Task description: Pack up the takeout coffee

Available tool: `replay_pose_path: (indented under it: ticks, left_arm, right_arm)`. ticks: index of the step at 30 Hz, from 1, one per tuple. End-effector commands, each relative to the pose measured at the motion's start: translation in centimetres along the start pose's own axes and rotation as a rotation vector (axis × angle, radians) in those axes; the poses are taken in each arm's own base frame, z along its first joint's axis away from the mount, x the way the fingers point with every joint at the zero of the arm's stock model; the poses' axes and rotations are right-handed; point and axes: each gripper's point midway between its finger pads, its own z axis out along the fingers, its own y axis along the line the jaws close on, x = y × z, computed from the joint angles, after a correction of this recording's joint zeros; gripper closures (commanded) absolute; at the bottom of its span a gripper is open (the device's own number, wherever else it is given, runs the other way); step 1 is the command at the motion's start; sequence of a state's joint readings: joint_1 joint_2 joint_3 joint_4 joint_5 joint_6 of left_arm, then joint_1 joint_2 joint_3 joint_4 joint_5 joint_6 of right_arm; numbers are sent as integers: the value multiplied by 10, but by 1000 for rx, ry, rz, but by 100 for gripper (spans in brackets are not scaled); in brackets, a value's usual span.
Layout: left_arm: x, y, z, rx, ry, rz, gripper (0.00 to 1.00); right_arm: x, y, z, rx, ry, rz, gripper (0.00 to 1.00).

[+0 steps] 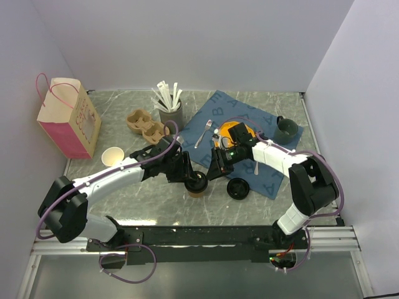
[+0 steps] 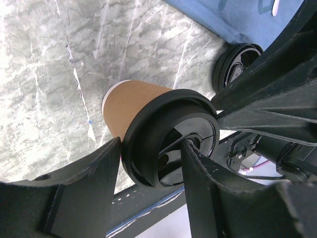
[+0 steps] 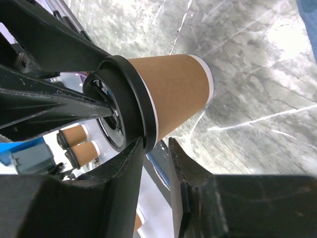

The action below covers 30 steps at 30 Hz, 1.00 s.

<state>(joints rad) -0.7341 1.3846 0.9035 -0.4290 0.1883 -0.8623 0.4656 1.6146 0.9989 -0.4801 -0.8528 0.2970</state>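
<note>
The takeout coffee [image 1: 198,182], a kraft-brown cup with a black sip lid, stands on the marble table [image 1: 156,199] between my two grippers. My left gripper [image 1: 190,176] comes in from the left. In the left wrist view [image 2: 152,144] one finger touches the outside of the lid's rim and the other rests in the lid's top recess, so it is shut on the lid of the coffee [image 2: 138,101]. My right gripper [image 1: 215,169] is at the cup's right. In the right wrist view [image 3: 157,143] its jaws stand a narrow gap apart, one finger touching the lid's lower rim of the coffee [image 3: 178,84].
A separate flat black lid [image 1: 238,187] lies right of the cup on the marble, at the edge of the blue cloth [image 1: 274,180]. A lidless paper cup [image 1: 113,156], a pink paper bag [image 1: 68,118], a pulp cup carrier [image 1: 144,124], a grey holder of stirrers [image 1: 170,112], a fork [image 1: 202,132] and a dark mug [image 1: 285,128] stand further back.
</note>
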Motion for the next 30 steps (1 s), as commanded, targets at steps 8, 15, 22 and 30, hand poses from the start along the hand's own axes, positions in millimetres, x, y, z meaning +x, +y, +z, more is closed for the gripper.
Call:
replay_pose_path:
  ticks: [8,15,22,30]
  left_arm:
    - [29,55,10,-193,72,-37,44]
    - [35,60,10,-202,76,-48,44]
    - [34,60,9,-204,76,-45,44]
    - [23,44,0,-171,56,-38,43]
  right_arm:
    - [9,-36,11,109,-24,34,74]
    - [25,-58,16,175,-26,95,76]
    - [27,-53,15,146,-39,87,77]
    - [-5,6,-12,31,-87,-11,59]
